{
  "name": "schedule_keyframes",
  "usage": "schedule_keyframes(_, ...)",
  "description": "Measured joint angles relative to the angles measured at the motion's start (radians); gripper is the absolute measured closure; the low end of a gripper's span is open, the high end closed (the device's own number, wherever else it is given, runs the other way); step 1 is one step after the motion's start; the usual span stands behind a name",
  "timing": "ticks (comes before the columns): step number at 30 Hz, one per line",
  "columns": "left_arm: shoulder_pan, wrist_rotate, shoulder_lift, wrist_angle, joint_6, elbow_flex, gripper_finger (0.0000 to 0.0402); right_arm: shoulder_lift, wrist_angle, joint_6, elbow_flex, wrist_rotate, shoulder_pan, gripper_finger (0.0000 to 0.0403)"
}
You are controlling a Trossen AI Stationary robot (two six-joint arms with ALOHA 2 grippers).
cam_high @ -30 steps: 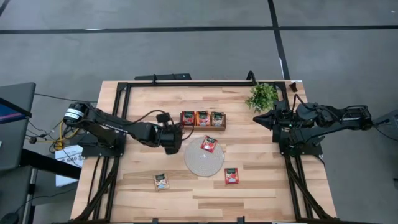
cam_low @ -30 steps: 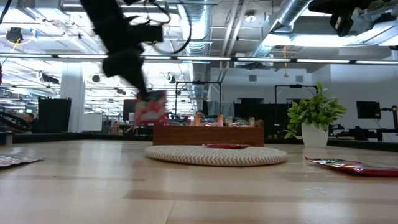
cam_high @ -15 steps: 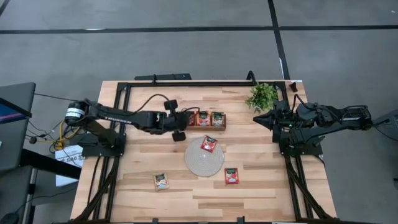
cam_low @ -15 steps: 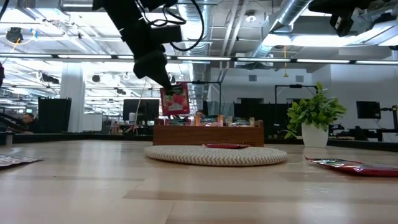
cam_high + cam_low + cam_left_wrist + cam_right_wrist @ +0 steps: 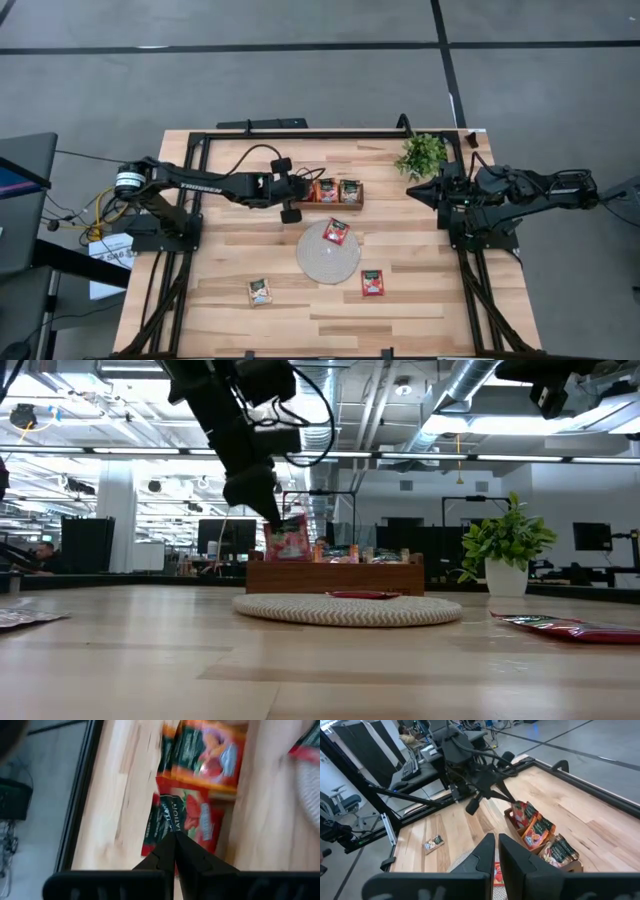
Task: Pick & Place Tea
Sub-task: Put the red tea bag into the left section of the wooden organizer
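The red tea sachet (image 5: 185, 822) I carry hangs pinched by its edge between the closed fingers of my left gripper (image 5: 174, 836), directly over the left-hand compartment of the wooden tray (image 5: 352, 204), which sits toward the far edge of the worktop (image 5: 420, 310) near its middle. In the low view the sachet (image 5: 288, 540) dangles upright below my left gripper (image 5: 272, 515), its bottom edge about level with the top of the tray (image 5: 335, 577); whether it touches the tray I cannot tell. The other two compartments each hold more tea sachets (image 5: 338, 190), standing on edge. Just in front of the tray lies the round woven mat (image 5: 322, 258), with one red sachet (image 5: 336, 232) resting on its far part. Another red sachet (image 5: 372, 283) lies flat on the worktop just beside the mat, toward the near right corner, and a paler one (image 5: 260, 291) lies on the wood toward the near left corner. My right gripper (image 5: 497, 839) waits at the right edge of the worktop, fingers closed on nothing, near the small potted plant (image 5: 422, 155) in the far right corner
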Motion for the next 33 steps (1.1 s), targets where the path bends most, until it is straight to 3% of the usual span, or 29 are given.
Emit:
schedule_keyframes(17, 0.029, 0.011, 0.032, 0.003, 0.104, 0.000, 0.0401, 0.014, 0.000, 0.000, 0.000, 0.000, 0.000, 0.0386)
schedule_keyframes(33, 0.033, 0.060, 0.032, 0.013, 0.102, 0.000, 0.0401, 0.014, 0.000, 0.000, 0.000, 0.000, 0.000, 0.0386)
